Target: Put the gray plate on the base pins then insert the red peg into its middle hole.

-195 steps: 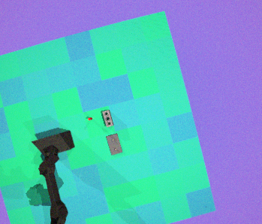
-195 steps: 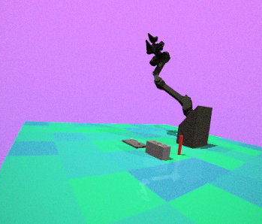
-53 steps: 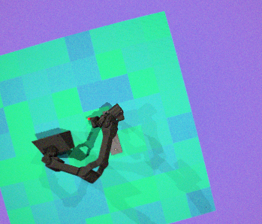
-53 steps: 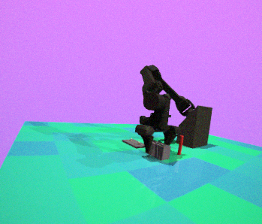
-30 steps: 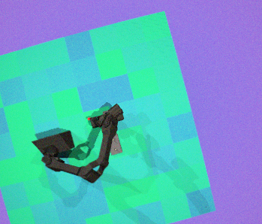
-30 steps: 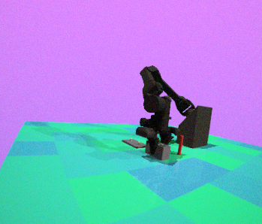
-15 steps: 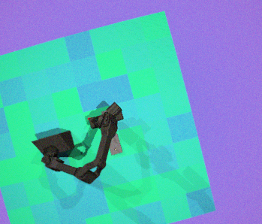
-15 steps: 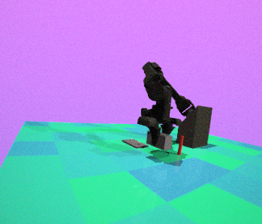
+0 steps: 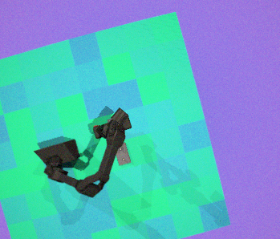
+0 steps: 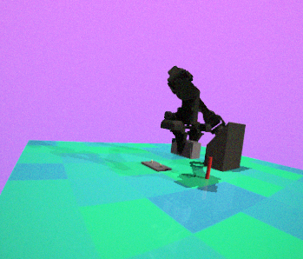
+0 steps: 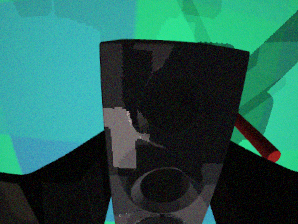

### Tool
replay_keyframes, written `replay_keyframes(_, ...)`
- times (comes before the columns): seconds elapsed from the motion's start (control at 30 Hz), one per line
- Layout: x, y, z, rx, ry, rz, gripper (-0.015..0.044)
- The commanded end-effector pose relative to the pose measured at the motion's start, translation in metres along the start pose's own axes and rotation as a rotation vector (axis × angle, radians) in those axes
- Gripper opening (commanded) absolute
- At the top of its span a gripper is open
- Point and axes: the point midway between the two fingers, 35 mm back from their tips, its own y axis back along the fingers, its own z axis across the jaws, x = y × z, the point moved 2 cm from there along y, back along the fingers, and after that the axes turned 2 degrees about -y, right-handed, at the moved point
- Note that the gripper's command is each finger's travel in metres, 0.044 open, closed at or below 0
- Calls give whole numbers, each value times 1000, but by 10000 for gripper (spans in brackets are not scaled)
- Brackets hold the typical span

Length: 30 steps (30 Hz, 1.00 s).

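Note:
My gripper [image 9: 111, 127] [image 10: 187, 139] [image 11: 157, 132] is shut on the gray plate [image 10: 193, 150] [image 11: 122, 142], a thick block with round holes. In the exterior view the plate hangs above the table with the fingers on its two sides. In the wrist view it fills the middle. The base [image 9: 125, 155] [image 10: 163, 168] is a flat slab on the table, partly under the arm in the top view. A small pin [image 10: 152, 162] shows on it. The red peg [image 10: 208, 169] [image 11: 258, 139] stands upright, apart from the plate; the arm hides most of it in the top view.
The dark arm mount [image 9: 59, 151] [image 10: 227, 147] stands behind the red peg in the exterior view. The arm reaches from it over the table and hides part of the scene in the top view. The tabletop [image 9: 157, 60] [image 10: 109, 226] has green and blue patches with shadows.

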Motion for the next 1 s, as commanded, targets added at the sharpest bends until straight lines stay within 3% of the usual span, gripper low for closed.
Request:
replay_keyframes(0.0, -1, 14, 1, -4, -14, 7, 0)
replay_keyframes(0.4, -6, 50, -5, -1, -23, 0, 0)
replay_keyframes(0.97, -41, 32, 4, -2, -18, 15, 0)
